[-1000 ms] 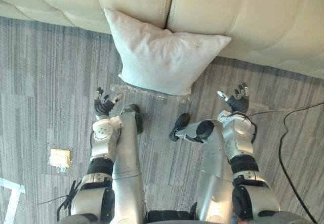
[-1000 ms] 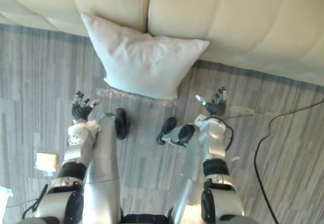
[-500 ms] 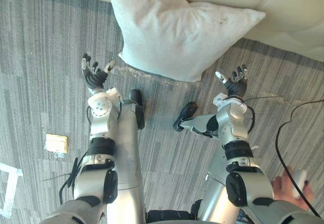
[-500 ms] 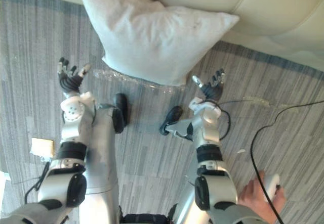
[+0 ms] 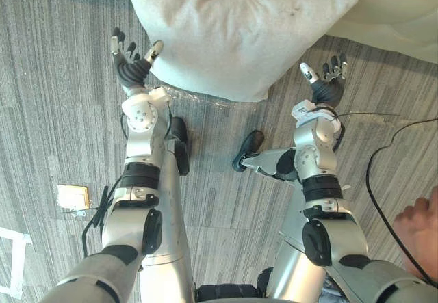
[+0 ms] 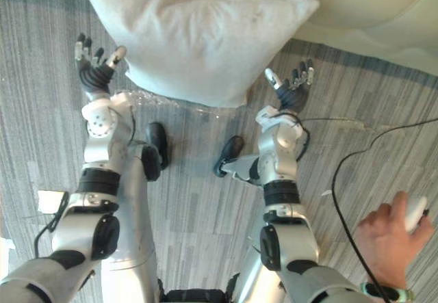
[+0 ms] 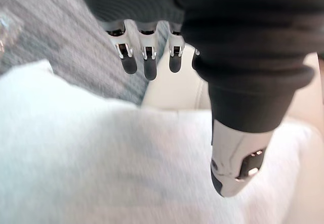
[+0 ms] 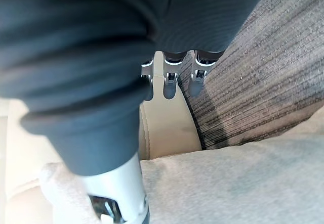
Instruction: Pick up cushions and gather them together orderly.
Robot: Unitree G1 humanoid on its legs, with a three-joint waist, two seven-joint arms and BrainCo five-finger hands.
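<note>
Beside the cushion point(image 5: 233, 29), left robot hand point(image 5: 131, 69), right robot hand point(image 5: 326, 86) splayed.

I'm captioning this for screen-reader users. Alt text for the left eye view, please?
A white cushion lies on grey carpet against a cream sofa, with the robot's open left hand and right hand held at its two sides. A person's hand shows at the lower right edge.

Bright, even light all round, nothing harsh. The cushion point(image 5: 233, 33) throws only a soft, thin shadow on the carpet point(image 5: 61, 111) along its lower edge. The sofa point(image 6: 383, 9) looks a bit washed out, and the cushion goes nearly blown-out white in the left wrist view.
</note>
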